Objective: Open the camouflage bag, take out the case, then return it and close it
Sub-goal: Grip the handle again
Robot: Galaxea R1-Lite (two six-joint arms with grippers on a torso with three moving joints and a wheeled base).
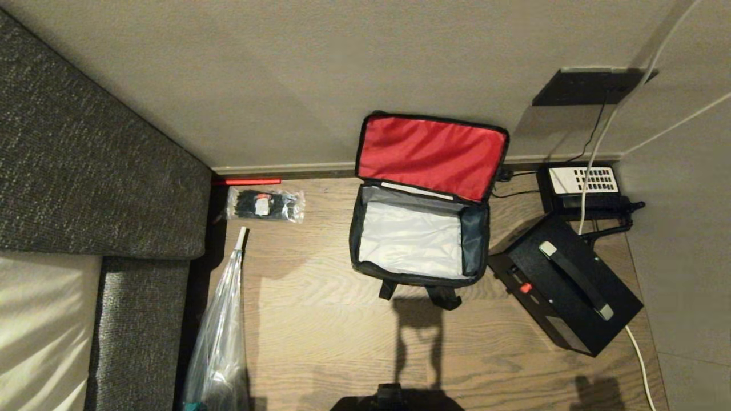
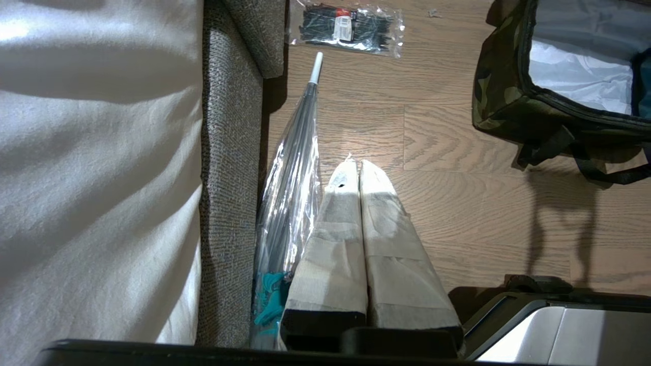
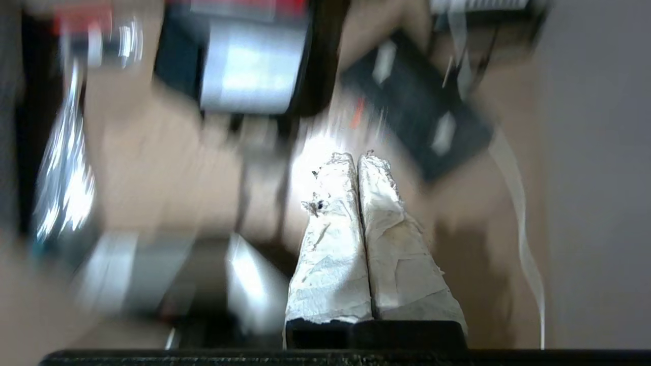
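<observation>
The camouflage bag (image 1: 421, 240) stands open on the wooden floor (image 1: 320, 337) against the wall, its red-lined lid (image 1: 431, 153) leaning back and its pale inside bare. The case (image 1: 571, 285) lies outside it, on the floor just beside the bag's right side, with a white cable (image 1: 638, 353) running under its far corner. Both the right gripper (image 3: 356, 157) and the left gripper (image 2: 354, 163) have their taped fingers pressed together, empty, above bare floor. Likely risks: lifting the case could snag that cable, and the soft bag wall may fold inward on reinsertion.
</observation>
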